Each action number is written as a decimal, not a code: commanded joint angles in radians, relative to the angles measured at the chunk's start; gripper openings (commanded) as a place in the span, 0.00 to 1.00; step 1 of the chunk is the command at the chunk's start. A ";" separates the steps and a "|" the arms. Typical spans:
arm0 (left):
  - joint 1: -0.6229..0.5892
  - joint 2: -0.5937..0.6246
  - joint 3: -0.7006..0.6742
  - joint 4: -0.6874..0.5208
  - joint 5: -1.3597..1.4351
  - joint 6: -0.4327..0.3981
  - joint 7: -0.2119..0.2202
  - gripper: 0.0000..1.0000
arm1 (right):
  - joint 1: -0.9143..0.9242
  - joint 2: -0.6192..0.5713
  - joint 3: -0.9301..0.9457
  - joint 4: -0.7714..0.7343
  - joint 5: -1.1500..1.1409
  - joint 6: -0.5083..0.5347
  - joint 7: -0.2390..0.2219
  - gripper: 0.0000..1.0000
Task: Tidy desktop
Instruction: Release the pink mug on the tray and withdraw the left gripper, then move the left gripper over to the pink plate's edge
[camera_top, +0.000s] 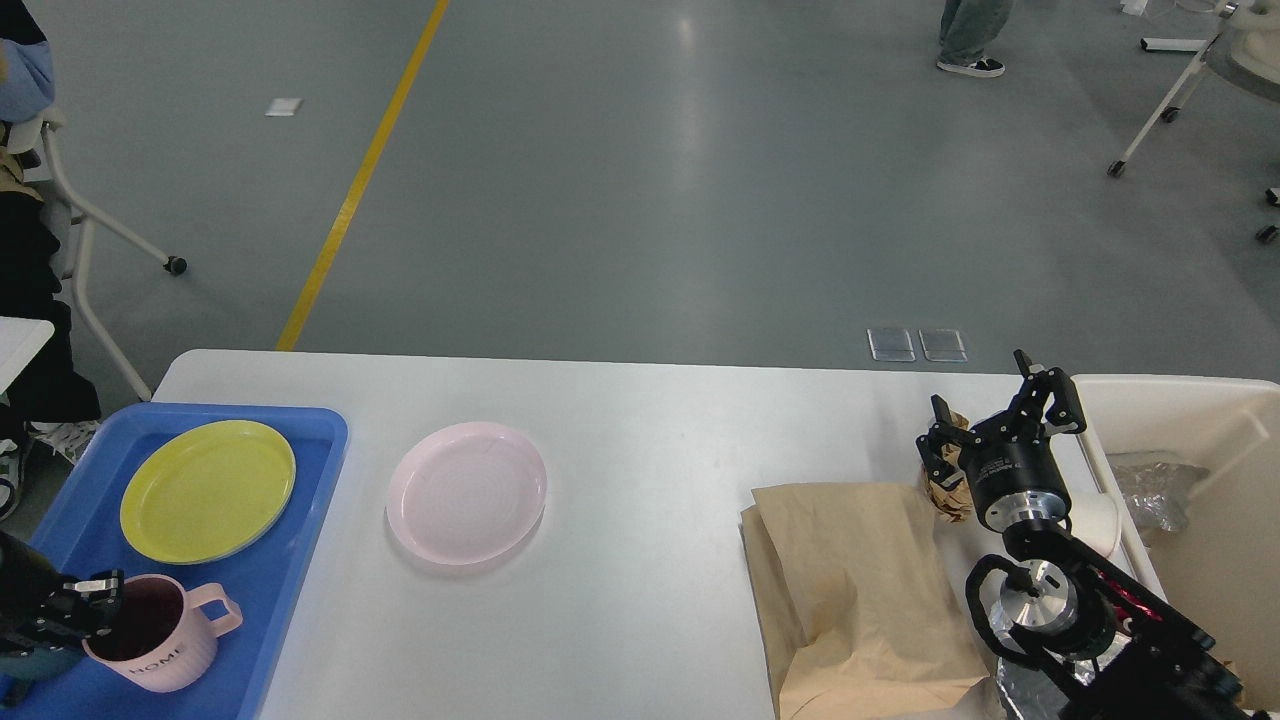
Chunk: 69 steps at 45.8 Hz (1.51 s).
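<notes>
The white desktop (640, 430) carries a pink plate (466, 491) left of centre and a flat brown paper bag (860, 590) at the right. A blue tray (290, 560) at the left holds a yellow plate (208, 489) and a pink mug (160, 640). My left gripper (98, 603) is at the mug's left rim; its fingers are dark and I cannot tell them apart. My right gripper (992, 420) is open with its fingers spread, over a crumpled brown paper wad (950, 495) by the bag's far right corner.
A cream-white bin (1200, 420) stands off the table's right edge with crumpled clear plastic (1150, 490) inside. A white object (1100, 525) lies between my right arm and the bin. Silver foil (1020, 690) shows under my right arm.
</notes>
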 joint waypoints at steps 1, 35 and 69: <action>0.001 -0.002 -0.003 -0.002 -0.013 0.062 -0.001 0.84 | 0.000 0.000 0.000 0.000 0.000 0.000 0.000 1.00; -0.527 -0.014 0.325 -0.399 -0.039 0.016 -0.004 0.92 | 0.000 0.000 0.000 0.000 0.000 0.000 0.000 1.00; -1.236 -0.594 0.305 -0.801 -0.557 -0.028 0.000 0.91 | 0.000 0.000 0.000 0.000 0.000 0.000 0.000 1.00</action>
